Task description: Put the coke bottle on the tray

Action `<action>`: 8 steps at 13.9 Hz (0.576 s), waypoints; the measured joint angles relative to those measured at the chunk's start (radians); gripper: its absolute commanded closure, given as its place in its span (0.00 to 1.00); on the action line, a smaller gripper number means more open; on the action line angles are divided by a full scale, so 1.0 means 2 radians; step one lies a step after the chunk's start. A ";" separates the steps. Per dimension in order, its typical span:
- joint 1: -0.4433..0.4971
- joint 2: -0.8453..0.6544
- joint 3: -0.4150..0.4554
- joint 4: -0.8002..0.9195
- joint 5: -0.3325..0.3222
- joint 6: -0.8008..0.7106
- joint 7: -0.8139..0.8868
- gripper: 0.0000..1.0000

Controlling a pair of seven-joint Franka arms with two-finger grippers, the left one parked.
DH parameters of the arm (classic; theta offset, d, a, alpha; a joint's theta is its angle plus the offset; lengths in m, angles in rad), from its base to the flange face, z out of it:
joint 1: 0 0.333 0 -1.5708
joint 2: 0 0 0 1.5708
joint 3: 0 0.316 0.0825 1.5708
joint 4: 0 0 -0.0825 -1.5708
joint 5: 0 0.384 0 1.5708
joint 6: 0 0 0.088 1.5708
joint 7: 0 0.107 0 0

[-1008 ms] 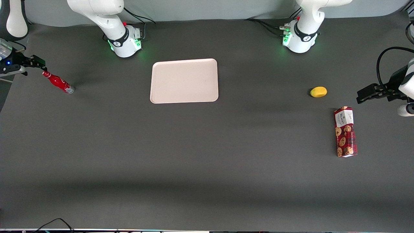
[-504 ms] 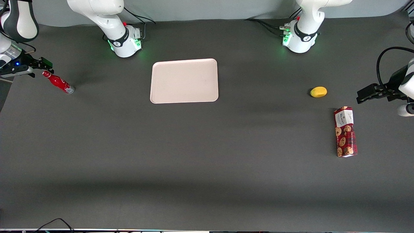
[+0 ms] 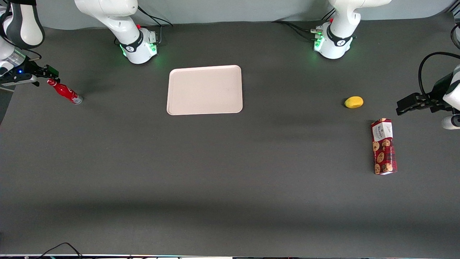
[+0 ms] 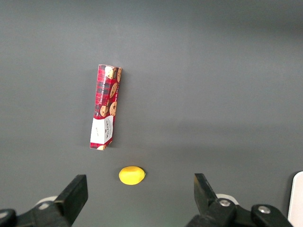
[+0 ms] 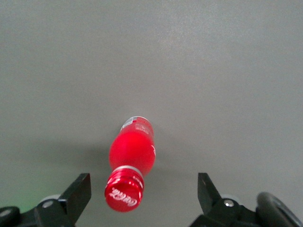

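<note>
The bottle (image 3: 65, 92) stands upright on the table (image 3: 215, 172) at the working arm's end, its red cap up and its silvery base on the dark surface. The hand (image 3: 48, 73) hovers above the bottle's cap, a little farther from the front camera than the base. In the right wrist view the fingers (image 5: 78, 194) are spread wide apart, with the bottle (image 5: 130, 165) below and between them, nearer one finger than the other; nothing is touching it. The tray (image 3: 204, 90) lies flat near the middle of the table, well apart from the bottle and bare. Toward the parked arm's end lie a lemon (image 3: 353, 102) and a box (image 3: 383, 146), the box nearer the front camera than the lemon; both also show in the left wrist view, the lemon (image 4: 131, 175) near one end of the box (image 4: 105, 113).
</note>
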 measured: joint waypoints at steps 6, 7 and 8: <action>0.000 0.013 0.000 -0.003 0.000 0.007 0.000 0.34; 0.000 0.013 0.000 -0.003 0.000 0.007 0.000 0.41; 0.000 0.013 0.000 -0.003 0.000 0.007 0.000 0.50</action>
